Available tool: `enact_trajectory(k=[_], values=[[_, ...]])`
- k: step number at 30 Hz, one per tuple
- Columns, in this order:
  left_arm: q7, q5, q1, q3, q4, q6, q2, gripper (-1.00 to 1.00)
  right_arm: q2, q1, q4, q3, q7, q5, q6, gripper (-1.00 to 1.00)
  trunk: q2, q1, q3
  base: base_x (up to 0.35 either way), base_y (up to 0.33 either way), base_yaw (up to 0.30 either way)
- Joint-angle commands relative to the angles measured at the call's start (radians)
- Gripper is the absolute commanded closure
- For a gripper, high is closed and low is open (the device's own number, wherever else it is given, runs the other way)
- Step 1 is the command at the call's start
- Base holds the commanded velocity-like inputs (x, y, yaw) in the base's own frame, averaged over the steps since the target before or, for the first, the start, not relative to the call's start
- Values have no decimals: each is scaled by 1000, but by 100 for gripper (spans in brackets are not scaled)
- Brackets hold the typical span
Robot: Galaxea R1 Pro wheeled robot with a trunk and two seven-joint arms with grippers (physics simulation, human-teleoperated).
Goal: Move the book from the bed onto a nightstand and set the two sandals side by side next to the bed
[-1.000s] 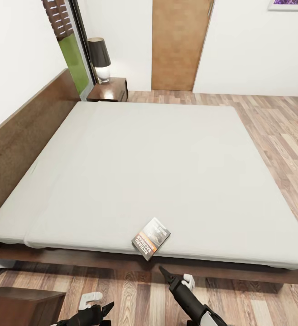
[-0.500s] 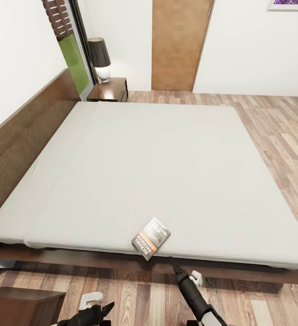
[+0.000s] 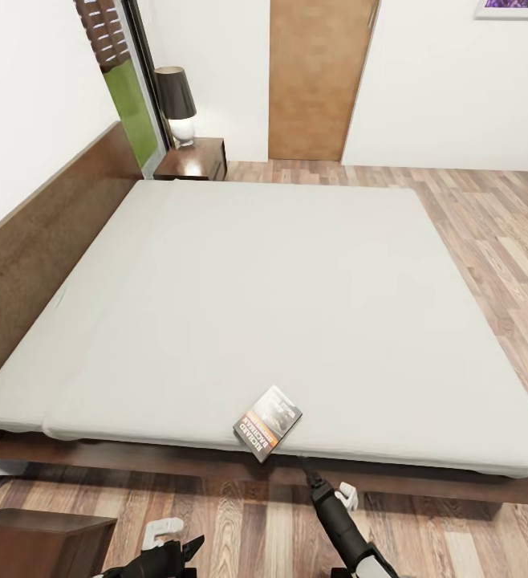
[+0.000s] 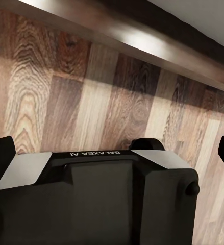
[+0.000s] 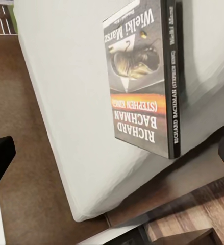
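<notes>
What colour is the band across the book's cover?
Orange, on the small paperback book with a dark cover picture; the right wrist view shows it best.

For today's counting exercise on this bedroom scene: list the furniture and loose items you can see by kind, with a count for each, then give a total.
Bed: 1
Nightstands: 2
Table lamp: 1
Book: 1
Door: 1
Total: 6
</notes>
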Motion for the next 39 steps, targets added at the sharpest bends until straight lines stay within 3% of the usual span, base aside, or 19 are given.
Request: enact_trajectory(k=[1,9,16,23,39], values=[[-5,-2,-1,8,2,-1,0,-100,0,0,1,2,2,-6,3,-100,-1,0,-1,0,0,0],[-4,-2,-1,8,2,-1,0,-100,1,0,6,20,2,-3,7,-100,-1,0,-1,0,0,0],[-4,-2,-1,8,2,-1,0,-100,0,0,7,130,2,-2,7,-100,-1,0,-1,0,0,0],[-4,-3,-1,8,3,-1,0,-100,0,0,6,195,1,-2,9,-100,-1,0,-1,0,0,0],[-4,-3,-1,8,3,-1,0,-100,1,0,6,213,1,-2,8,-100,-1,0,-1,0,0,0]])
